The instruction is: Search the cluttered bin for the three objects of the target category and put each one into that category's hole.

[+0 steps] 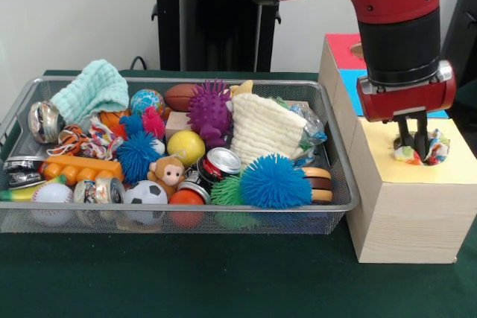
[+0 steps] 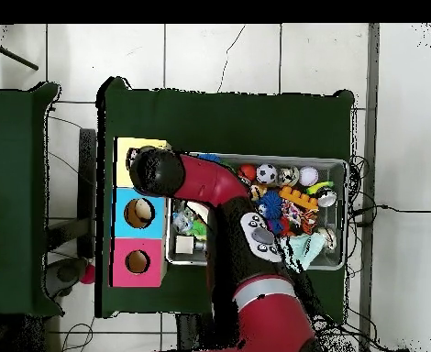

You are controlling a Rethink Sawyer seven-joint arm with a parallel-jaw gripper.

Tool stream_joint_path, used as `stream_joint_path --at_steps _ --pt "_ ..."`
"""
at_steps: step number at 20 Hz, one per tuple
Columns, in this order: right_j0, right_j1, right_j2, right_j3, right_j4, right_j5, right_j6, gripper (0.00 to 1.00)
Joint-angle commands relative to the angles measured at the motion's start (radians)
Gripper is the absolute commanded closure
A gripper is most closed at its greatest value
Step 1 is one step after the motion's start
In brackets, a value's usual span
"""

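Observation:
The wire mesh bin (image 1: 179,211) sits on the green table, full of toys. My gripper (image 1: 414,141) is to its right, low over the hole in the yellow surround (image 1: 458,165) of the pale wood box (image 1: 410,214). The fingers (image 1: 422,136) stand close together, pinching a multicolour cloth (image 1: 434,148) that sits in the hole's mouth. Two rope toys lie at the bin's left: an orange-and-black one (image 1: 70,139) and a multicolour one (image 1: 101,142). In the overhead view the arm (image 2: 155,170) covers the yellow surround (image 2: 127,150) and the gripper.
Blue surround (image 1: 350,83) and red surround (image 1: 341,44) lie behind the yellow one; their holes show from overhead, blue (image 2: 138,213) and red (image 2: 137,262). The bin also holds spiky pom balls (image 1: 274,182), knitted cloths (image 1: 262,130), cans, balls and a monkey (image 1: 167,173).

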Motion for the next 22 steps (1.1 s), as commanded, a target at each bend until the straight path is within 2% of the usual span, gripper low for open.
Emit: stream_joint_path --at_steps 1,5,8,11,13,17,22 --pt "0.05 0.155 -0.114 -0.074 0.015 0.041 0.245 1.0" --pt "0.096 0.204 -0.179 -0.145 -0.002 0.045 0.23 1.0" --pt "0.154 0.26 -0.271 -0.246 -0.051 0.146 0.197 1.0" --pt "0.185 0.306 -0.326 -0.296 -0.062 0.177 0.197 1.0" --pt "0.18 0.309 -0.321 -0.292 -0.059 0.162 0.185 1.0" --pt "0.153 0.246 -0.287 -0.261 -0.051 0.231 0.139 1.0" --pt "0.115 0.104 -0.26 -0.235 -0.049 0.441 0.08 1.0"
